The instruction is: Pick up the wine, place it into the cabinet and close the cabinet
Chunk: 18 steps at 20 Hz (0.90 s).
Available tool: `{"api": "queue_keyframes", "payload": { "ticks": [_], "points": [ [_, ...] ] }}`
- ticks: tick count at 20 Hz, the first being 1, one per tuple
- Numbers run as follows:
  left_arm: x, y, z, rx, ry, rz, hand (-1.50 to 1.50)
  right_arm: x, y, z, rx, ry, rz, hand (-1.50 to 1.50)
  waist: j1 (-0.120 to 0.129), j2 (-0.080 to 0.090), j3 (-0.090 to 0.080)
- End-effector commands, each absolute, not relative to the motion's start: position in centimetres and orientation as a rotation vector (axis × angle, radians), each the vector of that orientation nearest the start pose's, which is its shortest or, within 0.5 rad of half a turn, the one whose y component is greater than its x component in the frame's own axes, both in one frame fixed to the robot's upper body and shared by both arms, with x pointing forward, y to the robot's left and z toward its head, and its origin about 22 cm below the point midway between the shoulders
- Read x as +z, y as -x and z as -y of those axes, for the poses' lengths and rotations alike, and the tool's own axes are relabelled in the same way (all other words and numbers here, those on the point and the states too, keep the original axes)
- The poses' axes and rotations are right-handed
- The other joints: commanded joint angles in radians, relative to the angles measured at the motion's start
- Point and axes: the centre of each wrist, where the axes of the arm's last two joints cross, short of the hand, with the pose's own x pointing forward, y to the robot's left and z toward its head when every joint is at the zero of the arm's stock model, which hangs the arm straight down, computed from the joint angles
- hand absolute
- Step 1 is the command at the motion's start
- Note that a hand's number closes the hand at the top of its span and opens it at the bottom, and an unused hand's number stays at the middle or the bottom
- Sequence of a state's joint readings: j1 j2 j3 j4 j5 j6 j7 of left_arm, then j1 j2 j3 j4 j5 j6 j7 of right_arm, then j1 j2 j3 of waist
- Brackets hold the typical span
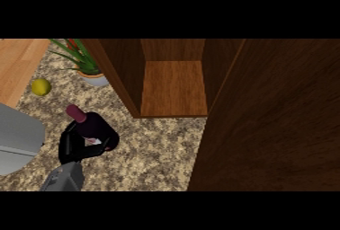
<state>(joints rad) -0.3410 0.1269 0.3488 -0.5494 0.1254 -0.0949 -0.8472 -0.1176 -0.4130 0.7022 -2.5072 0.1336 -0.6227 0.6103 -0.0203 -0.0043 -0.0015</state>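
The wine bottle is dark with a maroon cap and stands on the speckled counter, left of the cabinet. My left hand is curled round the bottle's lower part, hiding only part of its body, and its grey forearm comes in from the lower left. The wooden cabinet is open, with a bare shelf showing inside. Its door is swung wide and fills the right side of the view. My right hand does not show.
A potted green plant stands just left of the cabinet's side wall. A yellow lemon lies further left. A grey sink-like object sits at the left edge, and a light wooden surface lies at top left.
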Motion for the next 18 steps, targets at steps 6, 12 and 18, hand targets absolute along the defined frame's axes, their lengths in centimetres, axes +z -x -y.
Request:
{"api": "queue_keyframes", "payload": {
  "ticks": [6, 12, 18],
  "points": [
    [-14.1, -25.4, -27.4, 0.045, 0.170, 1.730, 1.50, 20.9, -9.1, 16.9, 0.119, -0.216, 1.945, -1.50, 0.002, -0.006, 0.001],
    [-13.3, -25.2, -26.2, -0.027, 0.342, 1.701, 1.50, 20.5, -8.9, 17.1, 0.136, -0.218, 1.947, -1.50, 0.011, -0.005, 0.002],
    [-12.1, -23.2, -24.5, -0.006, 0.401, 1.724, 1.50, 20.7, -7.8, 17.1, 0.121, -0.215, 1.940, -1.50, 0.015, -0.008, 0.001]
  ]
}}
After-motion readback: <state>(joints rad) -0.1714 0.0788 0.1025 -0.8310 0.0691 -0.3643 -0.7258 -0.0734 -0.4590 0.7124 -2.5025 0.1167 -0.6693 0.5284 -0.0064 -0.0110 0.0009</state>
